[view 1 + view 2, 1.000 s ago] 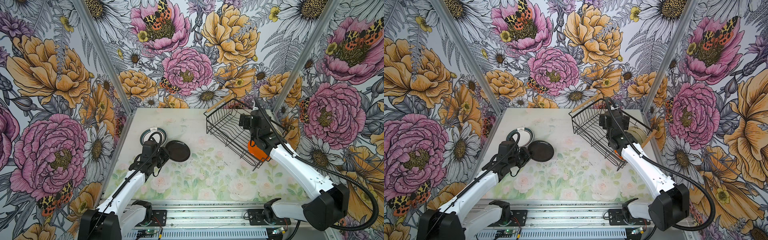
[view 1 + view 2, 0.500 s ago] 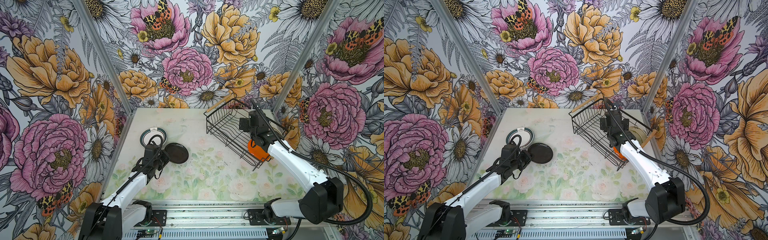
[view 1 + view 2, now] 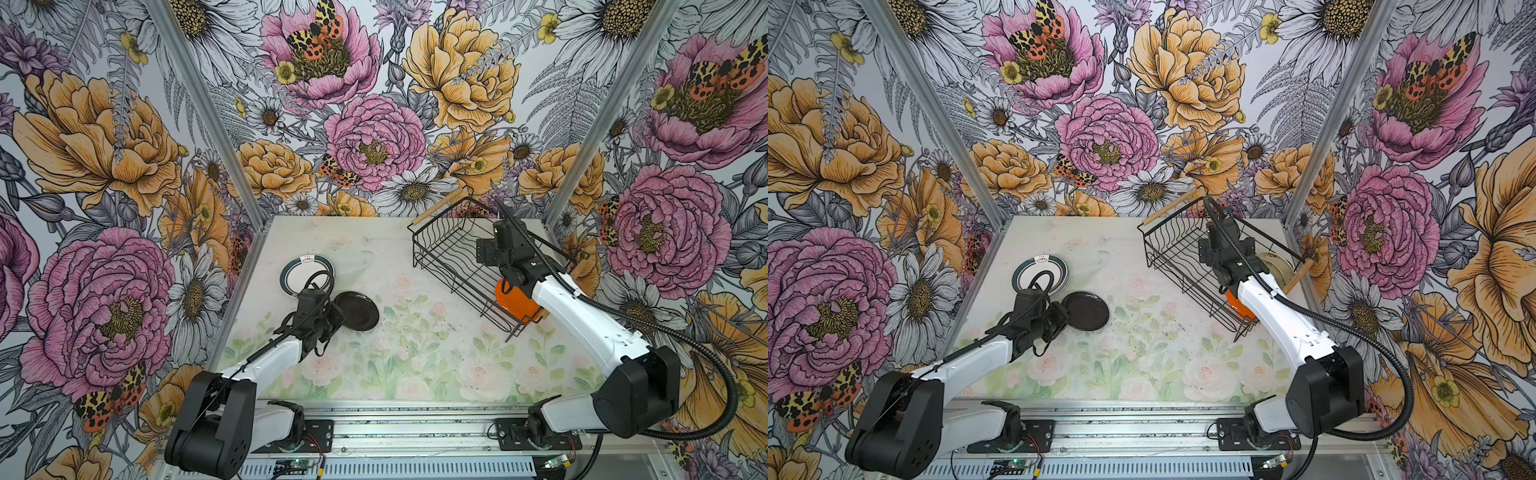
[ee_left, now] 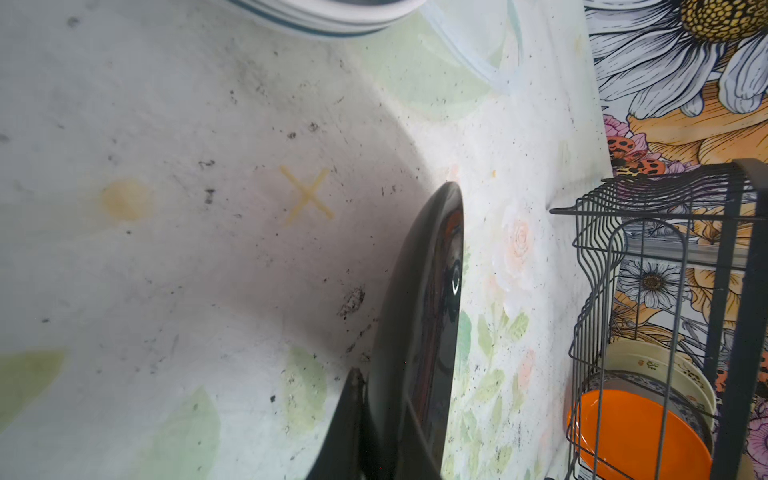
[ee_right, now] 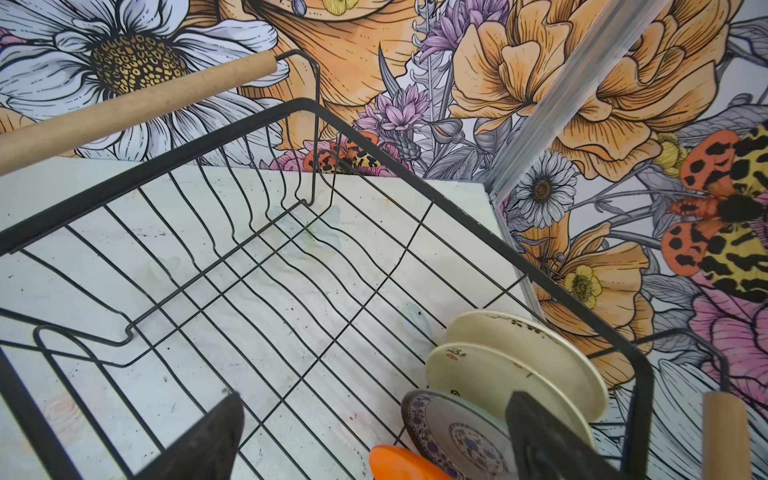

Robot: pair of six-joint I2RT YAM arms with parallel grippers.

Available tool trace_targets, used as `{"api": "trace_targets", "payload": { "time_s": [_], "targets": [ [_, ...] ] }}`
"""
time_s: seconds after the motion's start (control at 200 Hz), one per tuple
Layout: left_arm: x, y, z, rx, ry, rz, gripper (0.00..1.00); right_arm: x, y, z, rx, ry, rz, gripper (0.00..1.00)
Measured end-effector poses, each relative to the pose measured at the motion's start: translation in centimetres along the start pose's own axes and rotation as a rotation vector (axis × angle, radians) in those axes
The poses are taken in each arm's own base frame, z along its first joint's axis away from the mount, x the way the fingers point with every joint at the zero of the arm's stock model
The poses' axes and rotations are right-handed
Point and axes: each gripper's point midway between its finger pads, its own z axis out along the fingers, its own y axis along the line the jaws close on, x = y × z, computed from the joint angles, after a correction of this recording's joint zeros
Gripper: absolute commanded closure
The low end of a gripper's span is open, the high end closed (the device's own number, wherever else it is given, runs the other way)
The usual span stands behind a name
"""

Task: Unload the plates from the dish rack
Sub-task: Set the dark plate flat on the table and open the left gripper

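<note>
Far left on the table [image 3: 415, 353], a white plate [image 3: 307, 276] with a dark rim lies flat. Just beside it, nearer the front, my left gripper [image 4: 386, 399] is clamped tight on the rim of the black plate [image 3: 356, 311]. In the left wrist view that plate shows edge-on between my fingers [image 4: 353, 403], throwing a shadow on the table; I cannot tell whether its far edge touches down. In both top views it lies nearly level, its edge close to the white plate.

Well apart to the right, at the back, stands the rack [image 3: 453, 249]. Most of its slots are bare. My right gripper [image 5: 374, 399] hangs over it with the jaws spread as wide as they go, holding nothing. Between and beyond my fingers [image 5: 536, 436], at the rack's end nearest my arm, four plates stand on edge: an orange plate [image 5: 399, 463], a blue-patterned plate [image 5: 453, 436] and two cream plates [image 5: 498, 374].
</note>
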Motion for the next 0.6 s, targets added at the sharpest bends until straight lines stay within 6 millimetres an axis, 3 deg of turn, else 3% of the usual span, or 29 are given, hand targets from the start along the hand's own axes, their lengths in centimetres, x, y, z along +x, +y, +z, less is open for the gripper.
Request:
{"api": "trace_targets", "payload": {
  "time_s": [0.26, 0.6],
  "targets": [
    [0.1, 0.0, 0.9, -0.014, 0.007, 0.004, 0.81, 0.8, 0.3, 0.2, -0.016, 0.031, -0.024, 0.0],
    [-0.1, 0.5, 1.6, -0.048, 0.009, 0.001, 0.6, 1.6, 0.7, 0.2, -0.058, 0.065, -0.072, 0.0]
  ]
}}
